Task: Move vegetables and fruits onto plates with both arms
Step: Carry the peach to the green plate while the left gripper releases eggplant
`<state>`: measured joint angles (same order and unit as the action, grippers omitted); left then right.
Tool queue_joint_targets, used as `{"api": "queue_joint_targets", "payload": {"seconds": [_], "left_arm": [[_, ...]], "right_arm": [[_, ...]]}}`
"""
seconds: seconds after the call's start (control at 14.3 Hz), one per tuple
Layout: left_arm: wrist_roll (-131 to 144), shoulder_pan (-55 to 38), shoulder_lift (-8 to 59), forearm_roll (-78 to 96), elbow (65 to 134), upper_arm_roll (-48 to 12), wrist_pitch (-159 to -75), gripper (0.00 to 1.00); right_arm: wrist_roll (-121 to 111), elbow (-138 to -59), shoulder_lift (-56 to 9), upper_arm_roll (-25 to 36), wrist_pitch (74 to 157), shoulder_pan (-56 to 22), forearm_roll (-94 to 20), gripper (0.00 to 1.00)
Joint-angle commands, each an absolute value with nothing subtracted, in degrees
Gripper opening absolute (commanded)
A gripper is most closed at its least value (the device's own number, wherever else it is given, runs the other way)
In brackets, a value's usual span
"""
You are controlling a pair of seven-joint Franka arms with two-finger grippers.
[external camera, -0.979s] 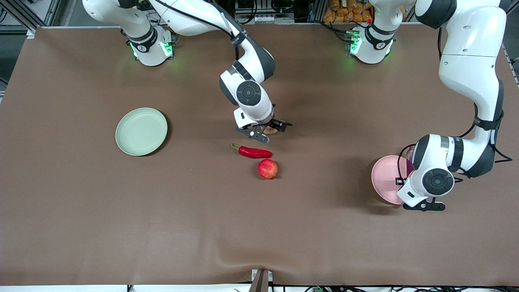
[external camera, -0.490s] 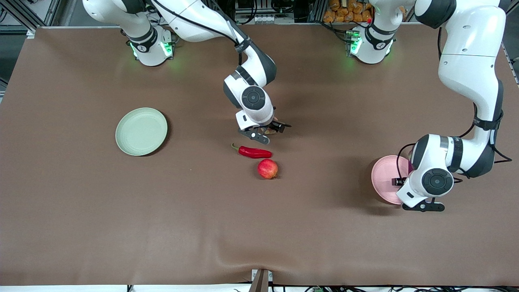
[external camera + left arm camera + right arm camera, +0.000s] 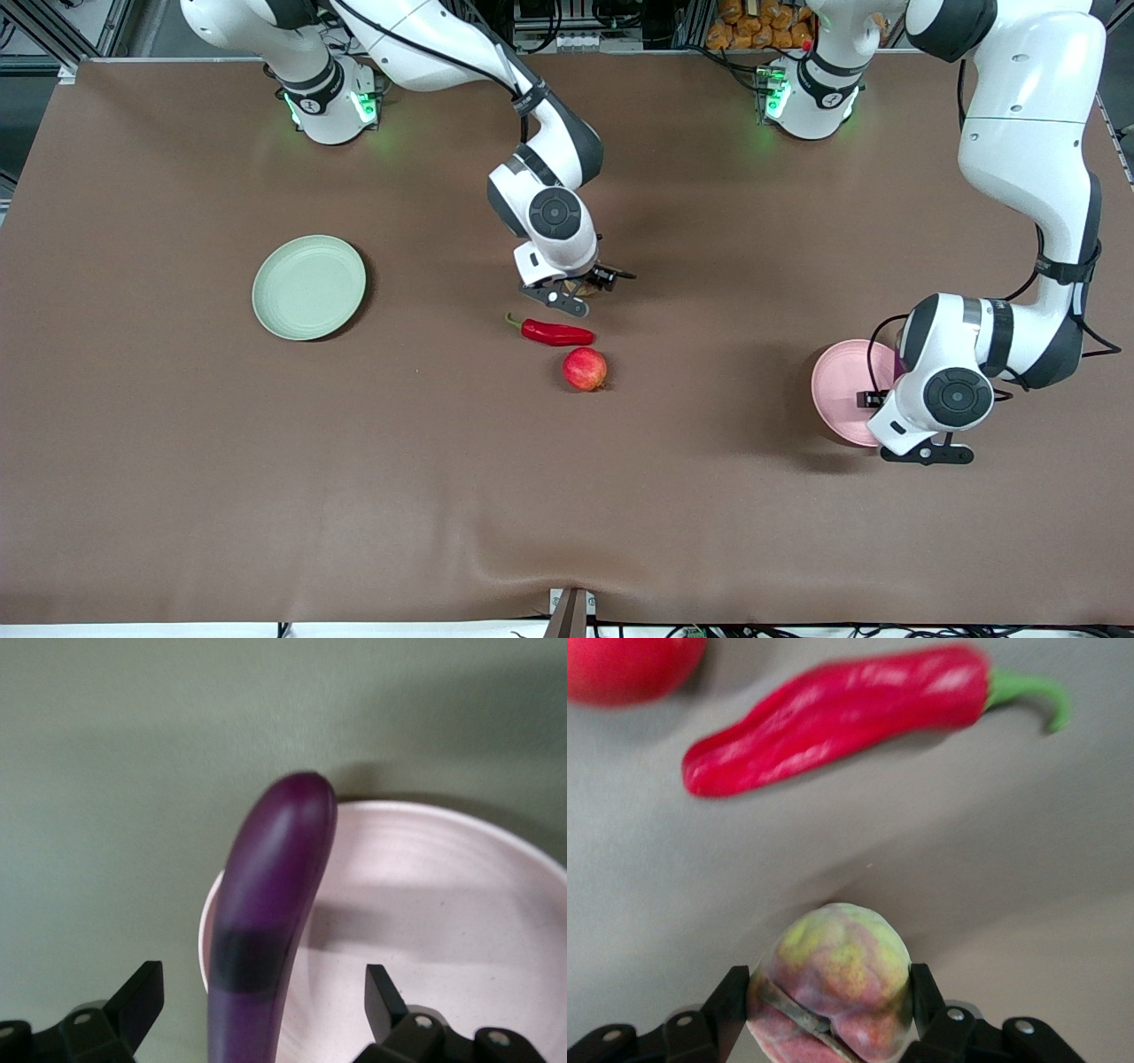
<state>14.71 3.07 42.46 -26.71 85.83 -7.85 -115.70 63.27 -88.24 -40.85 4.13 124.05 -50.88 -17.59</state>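
My right gripper (image 3: 589,283) is shut on the pinkish-orange fruit (image 3: 833,983) with yellowish patches, low at mid-table; both fingers press its sides. The red chili pepper (image 3: 554,331) lies just nearer the front camera, and the smooth red fruit (image 3: 585,369) nearer still; both also show in the right wrist view, the chili (image 3: 842,713) and the red fruit (image 3: 629,665). My left gripper (image 3: 263,992) is open over the pale pink plate (image 3: 837,390). The purple eggplant (image 3: 275,877) lies between its jaws, untouched, across the plate's rim (image 3: 461,828). The pale green plate (image 3: 308,286) is empty.
The brown table cloth (image 3: 354,487) is bare along the front. The green plate sits toward the right arm's end, the pink plate toward the left arm's end. The arm bases stand along the table's back edge.
My right gripper's fingers have closed in on the pinkish-orange fruit. The left gripper has opened wider over the pink plate, shifting only slightly.
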Motion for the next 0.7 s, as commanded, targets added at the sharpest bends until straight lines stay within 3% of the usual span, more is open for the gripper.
{"api": "queue_joint_targets", "payload": {"seconds": [0.0, 0.28, 0.42, 0.63], "left_arm": [[16.2, 2.6, 42.5, -25.2, 83.1, -8.8, -115.2, 1.00], [25.0, 1.8, 40.8, -18.2, 81.6, -12.8, -115.1, 1.00], [32.8, 0.5, 39.5, -16.7, 81.7, -17.3, -113.8, 1.00], [48.1, -8.1, 38.0, -16.3, 81.2, -18.7, -108.6, 1.00]], "right_arm": [[62.4, -82.4, -38.0, 3.5, 111.6, -45.8, -17.0, 0.00], [49.9, -83.3, -31.0, 3.7, 97.5, -37.7, -16.6, 0.00], [41.5, -89.8, -25.3, 3.8, 95.9, -31.8, -16.3, 0.00], [27.9, -101.2, -17.9, 4.2, 96.8, -25.4, -11.9, 0.00]]}}
